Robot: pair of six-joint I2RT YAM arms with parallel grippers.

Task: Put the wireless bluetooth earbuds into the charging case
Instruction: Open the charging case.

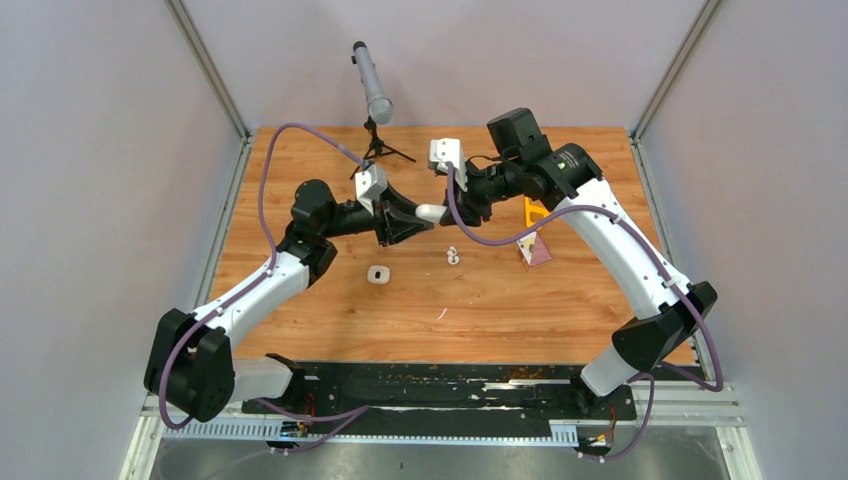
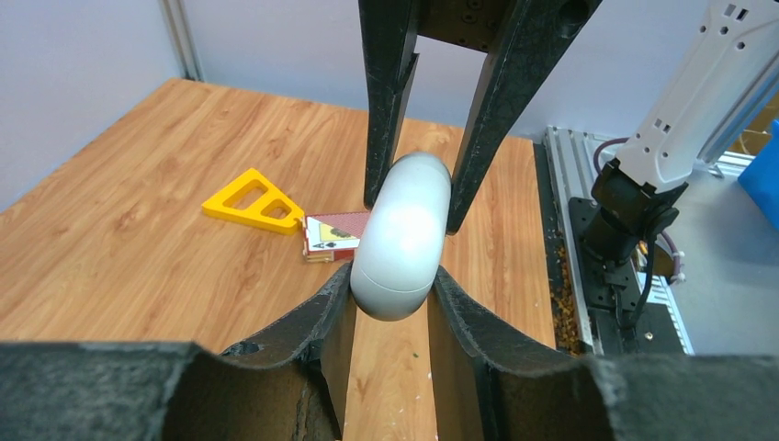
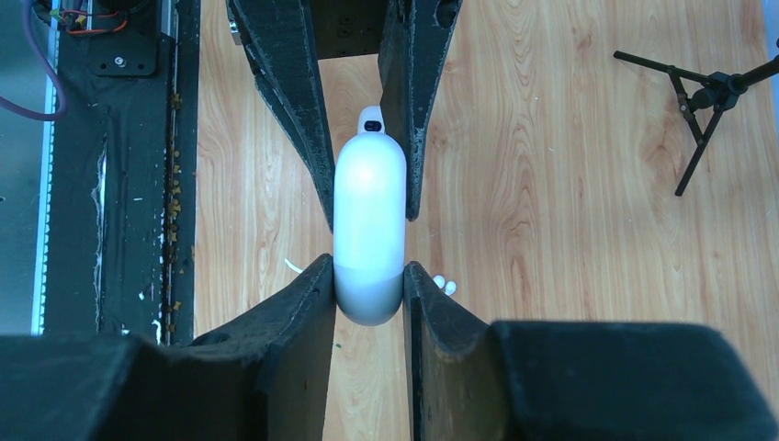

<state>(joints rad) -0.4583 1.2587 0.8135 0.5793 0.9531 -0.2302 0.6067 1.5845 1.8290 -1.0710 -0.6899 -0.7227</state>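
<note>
Top external view shows you the charging case (image 1: 432, 212) held above the worktop (image 1: 560, 300), pinched from both ends. Your left pincer (image 2: 390, 303) is clamped on one end and your right pincer (image 3: 367, 285) on the other, each with its jaws narrowly apart. The earbuds (image 1: 453, 256) lie on the worktop near that case, toward the arm bases. A second small white case (image 1: 377, 274) lies further left.

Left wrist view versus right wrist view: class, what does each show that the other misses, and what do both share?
Only the left wrist view shows the yellow triangle and card pack. Only the right wrist view shows the tripod and loose earbuds. Both show the charging case clamped between left tool and right tool above the wooden table.
</note>
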